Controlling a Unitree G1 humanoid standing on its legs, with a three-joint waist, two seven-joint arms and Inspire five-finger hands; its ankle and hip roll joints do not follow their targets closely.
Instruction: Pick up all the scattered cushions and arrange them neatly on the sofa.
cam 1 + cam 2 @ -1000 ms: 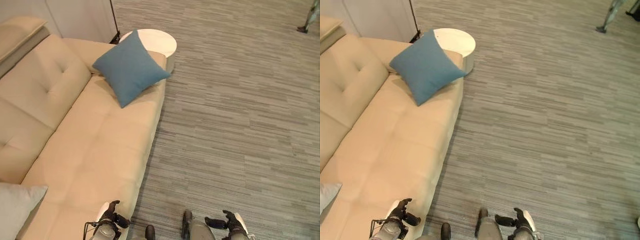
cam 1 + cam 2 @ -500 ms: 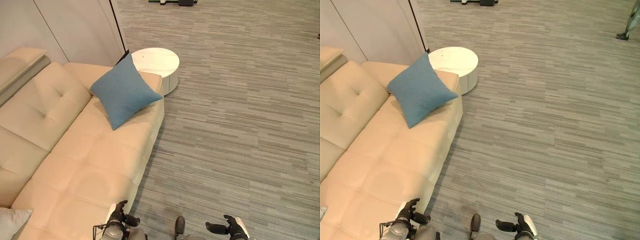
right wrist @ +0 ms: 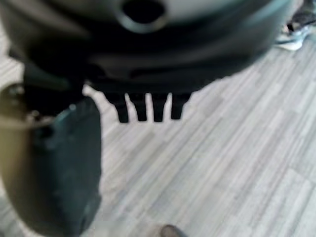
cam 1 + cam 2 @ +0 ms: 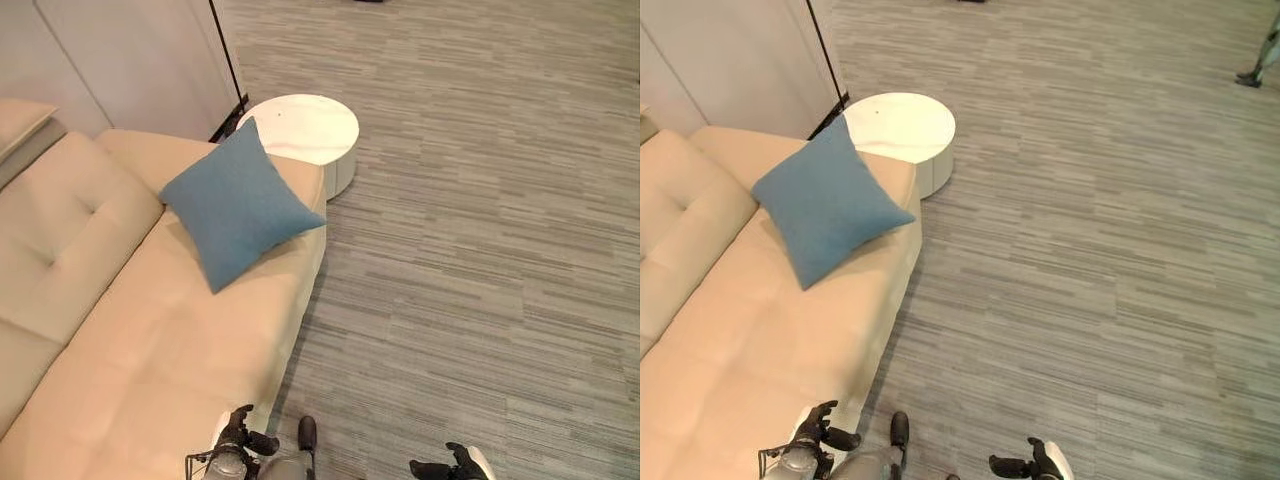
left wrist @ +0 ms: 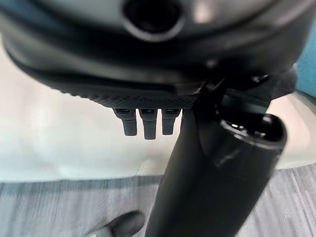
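Cushion, blue, is seen on the sofa, propped on one corner at the far end, well ahead of the fingers of both hands and touched by neither. Just beyond it stands a round white table. The left hand is held low by the sofa's front edge; in its wrist view the fingers hang straight and released, with nothing grasped. The right hand is held over bare carpet, its fingers likewise slack and empty. No cushion is seen on the carpet, so the step in hand is judged to be a walk along the sofa towards the blue cushion. It is done well if both hands are kept unclenched and low while the cushion is approached. Should the blue cushion need straightening, it would best be taken from both sides.
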